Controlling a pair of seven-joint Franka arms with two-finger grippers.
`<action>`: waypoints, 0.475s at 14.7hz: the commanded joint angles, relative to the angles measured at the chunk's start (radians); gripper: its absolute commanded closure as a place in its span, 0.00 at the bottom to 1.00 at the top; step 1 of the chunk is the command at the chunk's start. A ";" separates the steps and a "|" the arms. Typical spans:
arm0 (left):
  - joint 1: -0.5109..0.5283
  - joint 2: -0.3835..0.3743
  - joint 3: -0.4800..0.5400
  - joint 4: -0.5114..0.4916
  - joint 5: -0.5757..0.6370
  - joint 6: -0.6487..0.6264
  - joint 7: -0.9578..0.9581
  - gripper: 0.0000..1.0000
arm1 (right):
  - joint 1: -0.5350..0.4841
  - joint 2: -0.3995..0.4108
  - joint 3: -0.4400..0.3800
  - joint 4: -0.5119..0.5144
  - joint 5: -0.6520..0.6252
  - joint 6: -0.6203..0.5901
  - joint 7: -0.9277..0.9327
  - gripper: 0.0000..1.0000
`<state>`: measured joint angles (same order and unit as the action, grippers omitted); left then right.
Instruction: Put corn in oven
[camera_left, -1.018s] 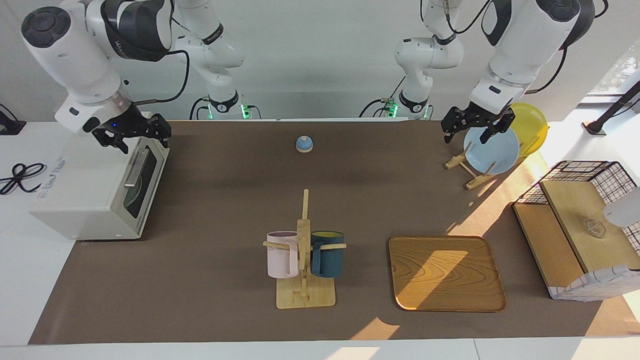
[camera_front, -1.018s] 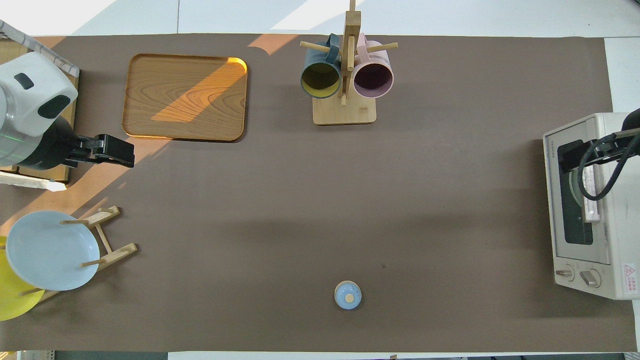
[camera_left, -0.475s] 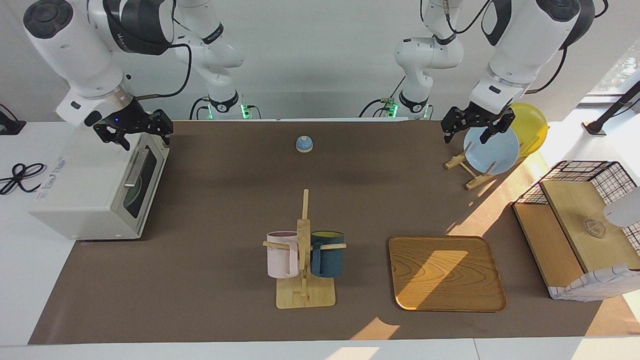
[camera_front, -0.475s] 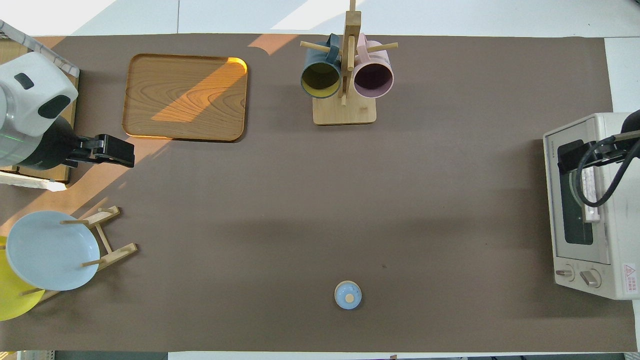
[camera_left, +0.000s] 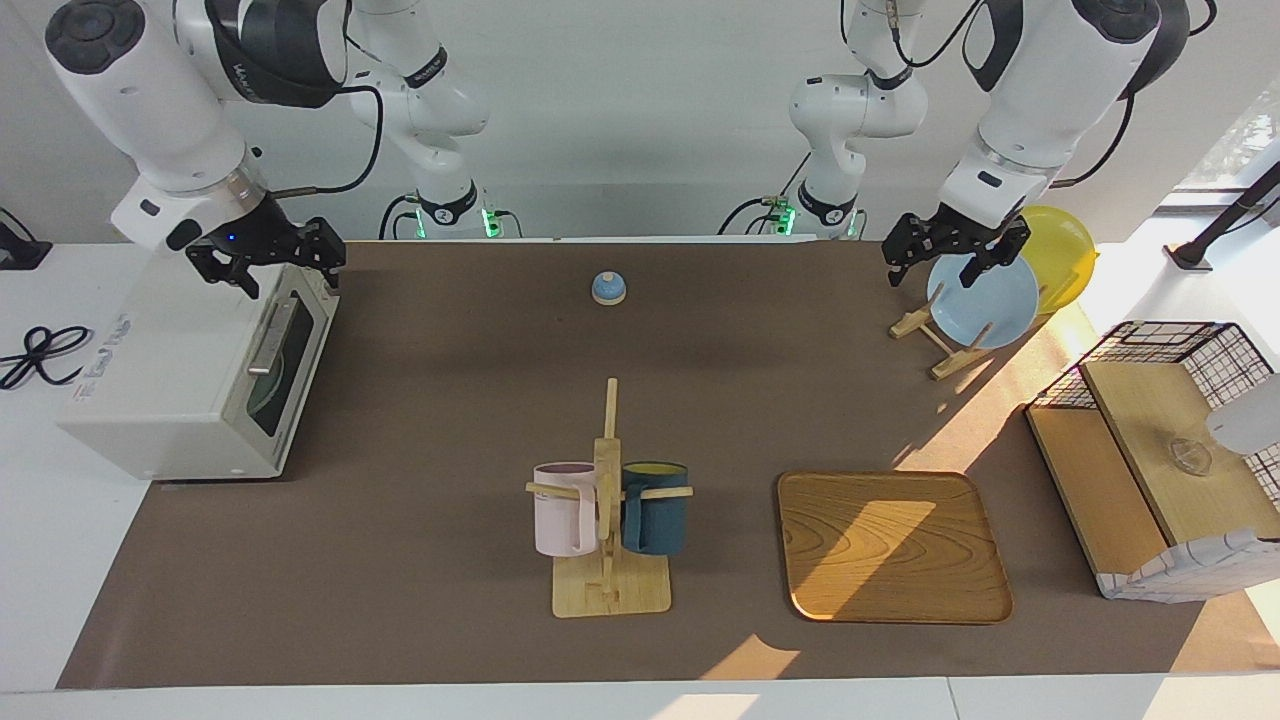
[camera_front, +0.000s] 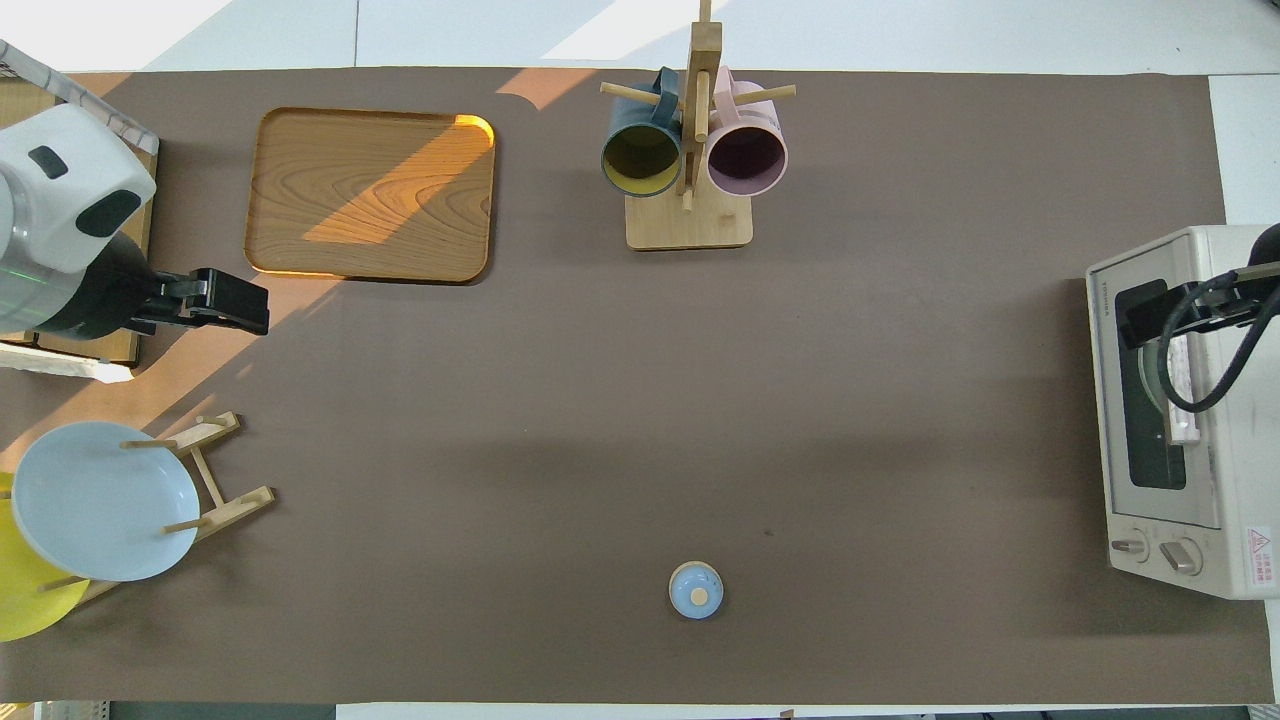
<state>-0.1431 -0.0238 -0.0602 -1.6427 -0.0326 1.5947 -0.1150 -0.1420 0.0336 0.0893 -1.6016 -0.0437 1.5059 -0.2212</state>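
Observation:
No corn shows in either view. The white toaster oven (camera_left: 170, 380) stands at the right arm's end of the table, its dark glass door shut and its bar handle (camera_left: 272, 335) facing the table's middle. It also shows in the overhead view (camera_front: 1225, 470). My right gripper (camera_left: 268, 265) is open and empty, just above the top edge of the oven's door, and it shows in the overhead view (camera_front: 1150, 312). My left gripper (camera_left: 950, 262) is open and empty between the wooden tray and the plate rack; it waits.
A wooden mug rack (camera_left: 608, 590) holds a pink and a dark blue mug. A wooden tray (camera_left: 890, 545) lies beside it. A rack holds a light blue plate (camera_left: 990, 305) and a yellow plate (camera_left: 1065, 255). A small blue knobbed lid (camera_left: 608, 288) and a wire basket (camera_left: 1170, 345) also stand here.
My right gripper has barely moved above the top of the oven door. The door stays shut. The left arm has not moved.

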 joint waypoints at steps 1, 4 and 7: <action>0.008 -0.019 -0.001 -0.020 -0.015 0.013 0.006 0.00 | 0.001 -0.018 -0.002 -0.012 0.025 -0.003 0.017 0.00; 0.008 -0.019 -0.001 -0.020 -0.013 0.013 0.006 0.00 | 0.018 -0.018 0.003 -0.014 0.025 -0.006 0.017 0.00; 0.008 -0.019 -0.001 -0.020 -0.015 0.013 0.006 0.00 | 0.019 -0.015 0.009 -0.008 0.025 -0.007 0.020 0.00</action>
<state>-0.1431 -0.0238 -0.0602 -1.6427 -0.0326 1.5947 -0.1150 -0.1195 0.0333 0.0959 -1.6013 -0.0437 1.5059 -0.2198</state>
